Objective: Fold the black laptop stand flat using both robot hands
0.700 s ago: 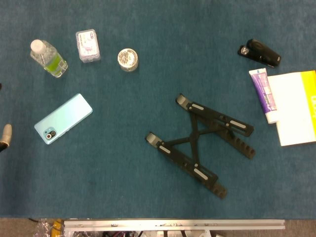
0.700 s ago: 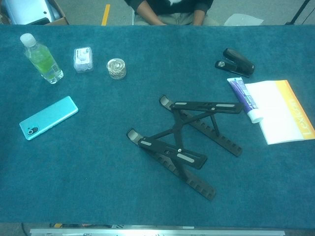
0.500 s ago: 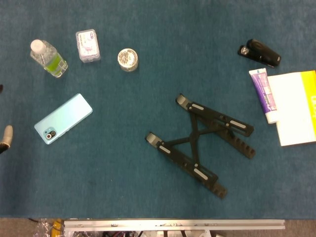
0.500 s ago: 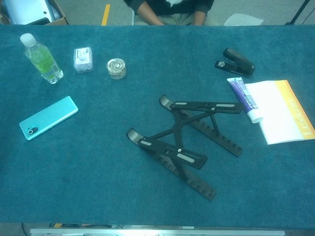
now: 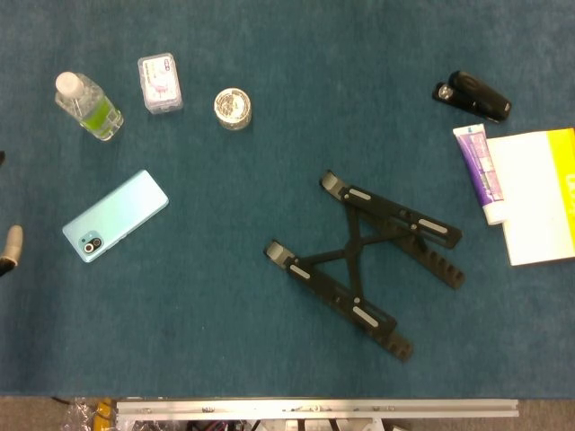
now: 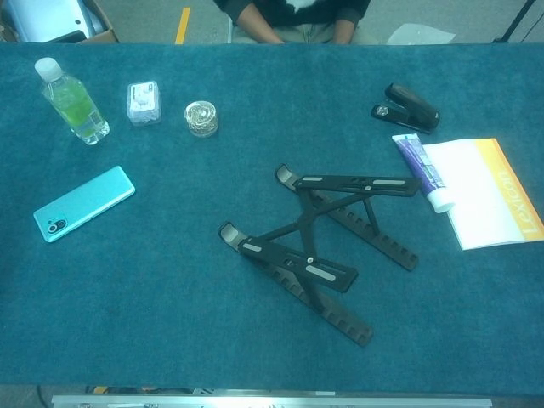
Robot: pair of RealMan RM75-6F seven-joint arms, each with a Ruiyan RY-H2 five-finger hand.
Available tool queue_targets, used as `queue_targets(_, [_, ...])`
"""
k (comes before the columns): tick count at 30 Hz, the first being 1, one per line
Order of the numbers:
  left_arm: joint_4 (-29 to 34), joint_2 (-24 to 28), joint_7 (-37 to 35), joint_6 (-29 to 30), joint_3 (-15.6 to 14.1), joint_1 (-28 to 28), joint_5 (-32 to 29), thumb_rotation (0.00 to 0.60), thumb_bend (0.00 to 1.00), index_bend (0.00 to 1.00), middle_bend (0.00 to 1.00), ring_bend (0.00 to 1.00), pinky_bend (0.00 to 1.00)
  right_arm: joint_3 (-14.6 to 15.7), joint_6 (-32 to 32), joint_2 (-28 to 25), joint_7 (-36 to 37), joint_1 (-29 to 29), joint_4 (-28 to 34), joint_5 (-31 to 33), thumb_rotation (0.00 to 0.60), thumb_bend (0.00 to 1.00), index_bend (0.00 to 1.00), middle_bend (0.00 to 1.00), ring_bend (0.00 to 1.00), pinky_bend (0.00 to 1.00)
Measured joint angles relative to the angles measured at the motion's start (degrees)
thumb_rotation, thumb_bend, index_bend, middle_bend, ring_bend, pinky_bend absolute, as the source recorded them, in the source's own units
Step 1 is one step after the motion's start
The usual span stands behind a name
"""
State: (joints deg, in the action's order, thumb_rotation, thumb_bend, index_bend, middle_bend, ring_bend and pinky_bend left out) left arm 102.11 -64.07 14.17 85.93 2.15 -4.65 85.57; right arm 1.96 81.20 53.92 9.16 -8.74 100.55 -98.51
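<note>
The black laptop stand [image 5: 367, 262] sits unfolded on the blue table cloth, right of centre. Its two notched legs are roughly parallel and joined by crossed bars; the chest view shows the stand [image 6: 323, 246] with its upper arms raised off the legs. Only a pale fingertip of my left hand [image 5: 11, 244] pokes in at the far left edge of the head view, well away from the stand. The rest of that hand is cut off, so its pose is hidden. My right hand appears in neither view.
A light blue phone [image 5: 115, 216], a bottle [image 5: 88, 107], a small clear box [image 5: 159, 83] and a round tin [image 5: 233, 108] lie at the left and back. A stapler [image 5: 473, 96], a tube [image 5: 479, 171] and a yellow-white booklet [image 5: 539, 195] lie at the right. A person sits behind the table [image 6: 293, 17].
</note>
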Motion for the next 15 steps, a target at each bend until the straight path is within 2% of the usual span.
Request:
queue_targets(3, [0.09, -0.09, 0.26, -0.52, 0.01, -0.25, -0.20, 0.600, 0.39, 0.02, 0.02, 0.00, 0.00, 0.86, -2.08, -0.80, 2.19, -1.30, 0.67, -1.59, 0.600, 0.19, 0.00, 0.17, 0.04, 0.13])
queue_targets(6, [0.26, -0.20, 0.61, -0.69, 0.06, -0.36, -0.43, 0.600, 0.39, 0.02, 0.02, 0.00, 0.00, 1.73, -3.54, -1.40, 4.89, -2.61, 0.81, -3.51, 0.600, 0.19, 0.04, 0.24, 0.10, 0.23])
queue_targets(9, [0.31, -0.30, 0.99, -0.73, 0.19, -0.47, -0.62, 0.600, 0.39, 0.02, 0.02, 0.00, 0.00, 2.83, -5.10, -1.97, 8.03, -3.91, 0.52, -5.31, 0.600, 0.19, 0.06, 0.27, 0.13, 0.28])
queue_targets(15, [0.25, -0.76, 1.37, -1.24, 0.21, -0.82, -0.76, 0.600, 0.39, 0.02, 0.02, 0.00, 0.00, 5.72, -8.90, -2.94, 13.21, -6.99, -0.43, -9.37, 0.600, 0.19, 0.17, 0.39, 0.24, 0.37])
